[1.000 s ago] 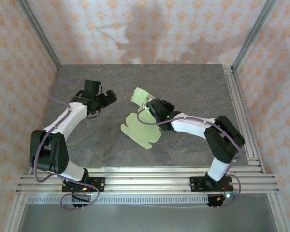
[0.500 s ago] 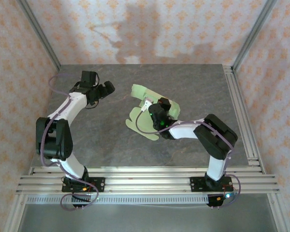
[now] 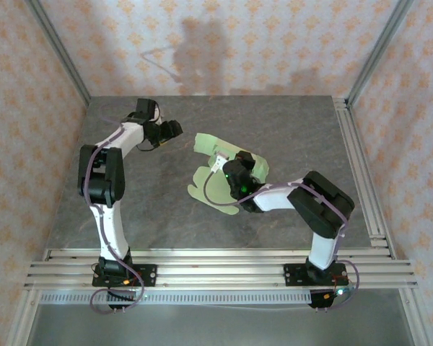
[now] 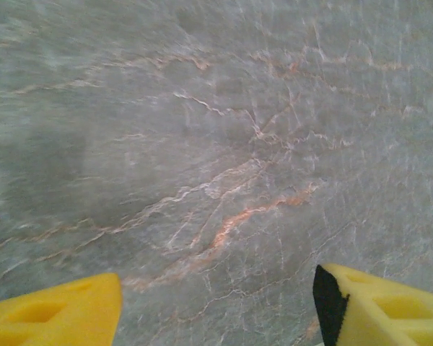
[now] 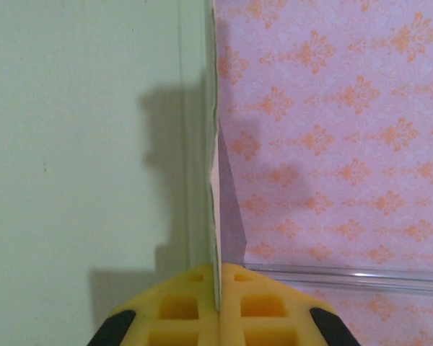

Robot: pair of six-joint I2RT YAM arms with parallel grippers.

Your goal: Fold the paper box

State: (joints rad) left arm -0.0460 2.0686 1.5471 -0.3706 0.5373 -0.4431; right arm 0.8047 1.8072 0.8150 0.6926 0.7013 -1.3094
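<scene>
Right gripper point(image 5: 218, 292) pinching paper box point(image 3: 206, 187) edge, box partly under arm point(image 3: 274, 194)

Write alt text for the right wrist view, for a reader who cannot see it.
The right hand is shut on the edge of the pale green paper box, whose sheet covers the left half. On the right is a wall with an orange pattern.

Top camera overlooks the table point(image 3: 296, 122); right wrist camera sits close against the paper box point(image 5: 79, 144)

Table point(image 3: 303, 137) lies bare around the paper box point(image 3: 203, 187); walls point(image 3: 29, 108) hem 3 sides.
</scene>
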